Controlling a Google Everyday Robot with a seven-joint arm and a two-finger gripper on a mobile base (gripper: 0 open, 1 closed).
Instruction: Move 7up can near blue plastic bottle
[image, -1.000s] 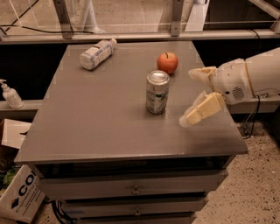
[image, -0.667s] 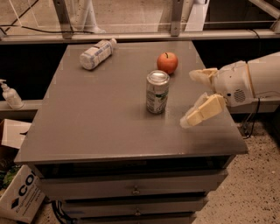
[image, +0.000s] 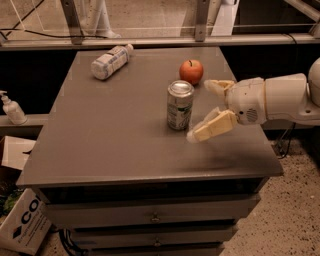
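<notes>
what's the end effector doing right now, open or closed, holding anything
End effector: open, holding nothing; its fingers are spread just beside the upright 7up can, with no grip on it.

This is looking like a lab: a grey drawer cabinet (image: 115, 140) is standing on speckled flooring (image: 300, 222) beside cardboard boxes (image: 25, 227), the gripper (image: 200, 111) hovering over its top
</notes>
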